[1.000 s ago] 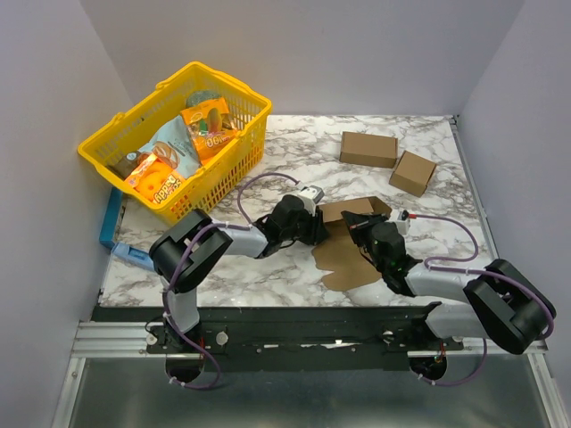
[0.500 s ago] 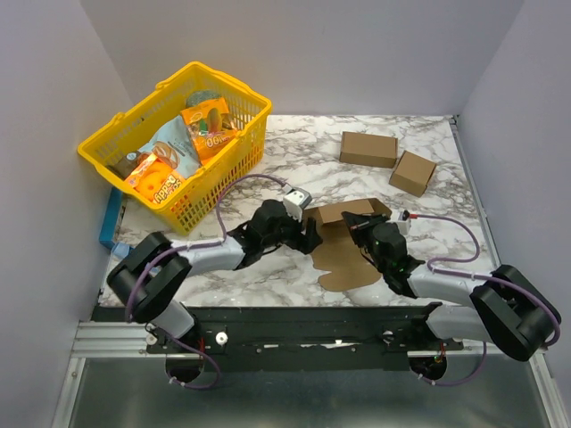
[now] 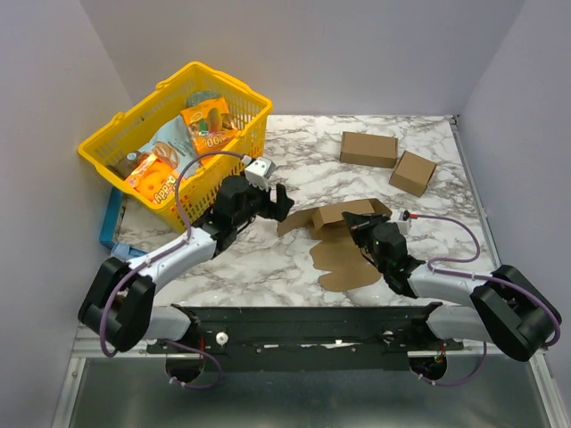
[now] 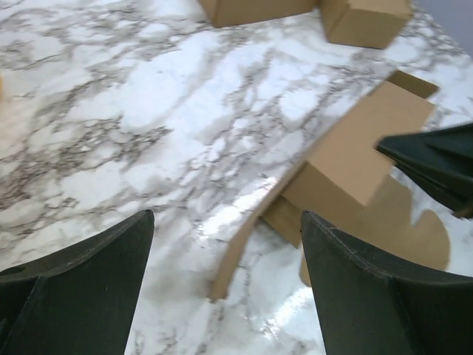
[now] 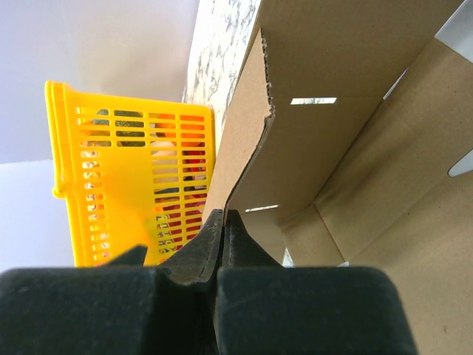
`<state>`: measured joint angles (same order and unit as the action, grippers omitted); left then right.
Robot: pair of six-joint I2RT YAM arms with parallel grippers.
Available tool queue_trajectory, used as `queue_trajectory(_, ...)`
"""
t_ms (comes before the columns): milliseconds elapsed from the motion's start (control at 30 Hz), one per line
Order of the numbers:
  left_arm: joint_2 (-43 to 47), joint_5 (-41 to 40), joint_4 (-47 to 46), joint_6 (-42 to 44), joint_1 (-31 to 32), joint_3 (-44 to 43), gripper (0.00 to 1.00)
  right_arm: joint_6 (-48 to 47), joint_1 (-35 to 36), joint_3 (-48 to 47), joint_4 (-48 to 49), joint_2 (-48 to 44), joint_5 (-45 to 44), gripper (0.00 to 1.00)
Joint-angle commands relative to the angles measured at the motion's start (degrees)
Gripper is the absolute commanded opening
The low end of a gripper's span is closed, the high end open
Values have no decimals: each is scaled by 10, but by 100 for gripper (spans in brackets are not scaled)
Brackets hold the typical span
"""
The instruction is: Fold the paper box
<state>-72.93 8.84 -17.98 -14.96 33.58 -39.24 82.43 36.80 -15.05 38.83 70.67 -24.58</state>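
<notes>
Your paper box point(image 3: 343, 260), a plain brown die-cut cardboard sheet, lies a little toward 4 o'clock from the middle of the glossy white, grey-veined marble bench point(image 3: 259, 263). Its near panel lies flat with rounded tab edges. The far part stands up as creased walls, and one long narrow flap reaches out toward 9 o'clock.

Your right hand point(image 3: 359, 225) is pinched tight on a standing wall of the box. The right wrist view shows the dark fingers pressed together on the raw corrugated edge point(image 5: 222, 222), with slots cut through the panel beyond. Your left hand point(image 3: 284, 201) sits at the box's 10 o'clock near the tip of that flap. Its fingers point(image 4: 81, 288) are spread wide and grip nothing.

At 10 o'clock on the bench stands a yellow plastic lattice basket point(image 3: 234, 169) holding crinkly snack bags, some orange and one pale blue. At 1 o'clock rest two neat matte brown cardboard cuboids, close together: a long one point(image 3: 368, 149) and a squarish one point(image 3: 412, 173).
</notes>
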Motion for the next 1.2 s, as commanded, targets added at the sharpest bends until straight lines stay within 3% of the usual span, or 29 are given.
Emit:
queue_trajectory(0,-81,-43,53,5,-20,-62,89,-22,3,1,-46,3,-15,4)
queue_trajectory(367,-215,-82,79,26,-26,-129,86,-25,3,-2,-41,4,-14,4)
queue_trajectory(1167,-239,-30,-3,20,81,-62,81,-17,3,-10,-67,7,-17,4)
